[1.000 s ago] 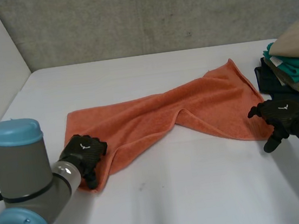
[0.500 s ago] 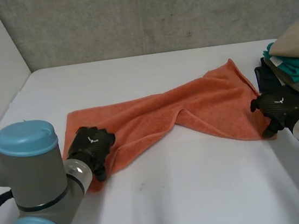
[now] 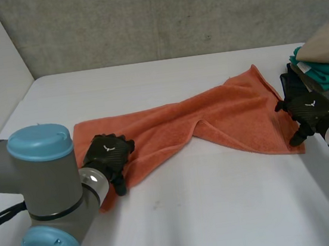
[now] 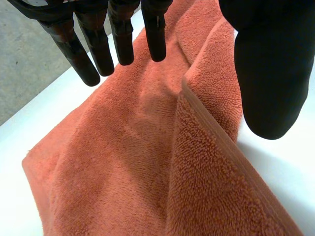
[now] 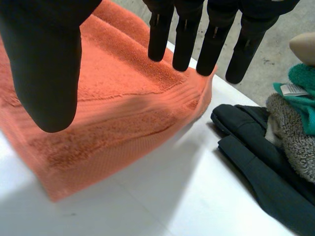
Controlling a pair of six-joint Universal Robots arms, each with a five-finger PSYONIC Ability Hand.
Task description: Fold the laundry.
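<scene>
Since a second ago the orange towel (image 3: 212, 123) has kept its place while both hands have moved: the left hand (image 3: 110, 156) has slid farther in over the near left corner, and the right hand (image 3: 309, 114) has shifted from the near right corner toward the back. The towel lies stretched left to right across the middle of the bench (image 3: 223, 212), rumpled, with a twisted ridge running through its middle.

In the left wrist view the fingers (image 4: 123, 34) are straight and spread, the thumb well apart, hovering over a raised hem of the towel with nothing held. In the right wrist view the fingers (image 5: 187, 34) are likewise straight and apart from the thumb, poised over the corner's edge, holding nothing.

To grasp well, each hand should probably pinch one layer at the hem, close to the corner itself, so the twist can be pulled flat before any fold. The left hand risks gathering the doubled ridge.

The bench is white and smooth, so the cloth should slide freely. A pile of clothes (image 3: 325, 61) sits at the far right, just beside the right hand; its dark garment (image 5: 256, 172) could get snagged. A concrete wall (image 3: 169, 14) closes the far side.
</scene>
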